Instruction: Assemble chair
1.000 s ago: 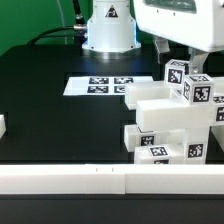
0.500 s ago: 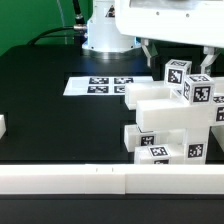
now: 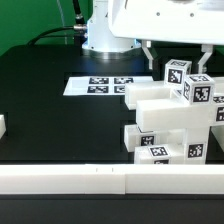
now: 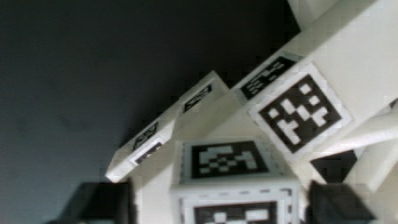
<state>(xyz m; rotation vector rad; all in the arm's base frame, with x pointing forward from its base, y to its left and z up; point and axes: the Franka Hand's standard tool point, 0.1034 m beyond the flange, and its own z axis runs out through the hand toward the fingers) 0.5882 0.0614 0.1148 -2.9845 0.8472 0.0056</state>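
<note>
White chair [image 3: 170, 118] stands part-built. Gripper [image 3: 176, 58] hangs above its tagged top blocks; the fingers are open. Misaligned descent could topple the stack.

Off-task items you have in view: one black surface [image 3: 50, 90], matte and dark, carrying everything; one marker board [image 3: 108, 86], a thin flat white sheet printed with black-and-white tags, lying flat on the surface toward the far side in the exterior view. You also have a low white rail [image 3: 70, 180] along the surface's near edge, a small white block [image 3: 2, 126] at the exterior view's left edge, cut off by the frame, and green backing [image 3: 35, 20] with dark cables behind the surface.
</note>
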